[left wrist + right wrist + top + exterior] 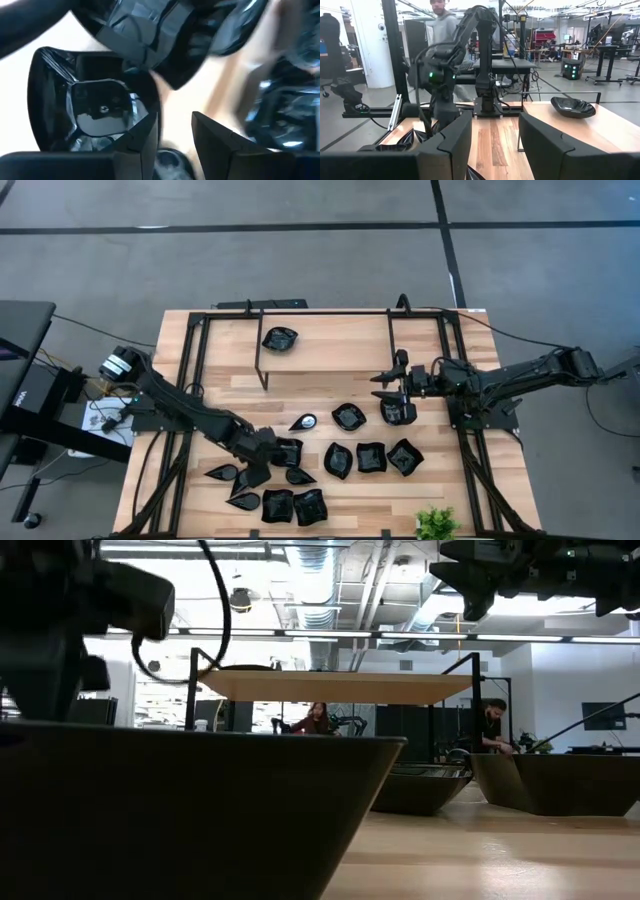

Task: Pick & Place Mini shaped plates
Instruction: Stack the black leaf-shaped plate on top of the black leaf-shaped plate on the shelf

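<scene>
A pale wooden slatted desk [330, 375] stands on grey concrete floor in an open workshop, where a person in a grey hoodie [442, 22] passes behind. On the desk's raised wooden shelf [325, 332] sits one glossy black mini plate [280, 338]; below the shelf, more glossy black mini shaped plates [370, 457] lie scattered, all empty. The left pincer [258, 465], spread, sits low among them. The right pincer [385, 386], spread, hovers beside the shelf.

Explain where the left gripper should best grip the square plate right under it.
Probably the raised rim of the square plate, coming from above with one finger inside the bowl and one outside. The plate lies flat with sloped, glossy walls, so only its thin edge offers purchase. The left gripper is open right beside that rim.
</scene>
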You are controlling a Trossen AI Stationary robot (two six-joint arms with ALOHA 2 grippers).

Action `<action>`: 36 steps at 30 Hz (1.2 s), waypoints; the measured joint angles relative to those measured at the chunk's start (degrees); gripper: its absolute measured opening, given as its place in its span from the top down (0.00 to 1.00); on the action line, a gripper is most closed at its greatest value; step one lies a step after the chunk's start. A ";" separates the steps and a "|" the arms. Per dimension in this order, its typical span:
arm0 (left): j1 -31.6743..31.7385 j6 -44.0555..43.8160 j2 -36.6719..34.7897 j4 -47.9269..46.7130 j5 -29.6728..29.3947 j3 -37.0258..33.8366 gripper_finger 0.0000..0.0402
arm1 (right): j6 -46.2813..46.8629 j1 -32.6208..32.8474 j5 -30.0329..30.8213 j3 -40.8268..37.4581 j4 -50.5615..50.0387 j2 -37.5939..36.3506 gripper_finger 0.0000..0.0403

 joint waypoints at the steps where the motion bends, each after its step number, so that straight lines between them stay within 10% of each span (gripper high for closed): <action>1: -0.02 0.94 0.88 0.04 0.01 -0.01 0.70 | 0.00 0.00 0.00 0.00 -0.09 0.00 0.61; 36: 0.01 7.57 3.12 1.82 -4.31 -0.62 0.70 | 0.04 0.00 0.00 -0.02 -1.51 -0.01 0.61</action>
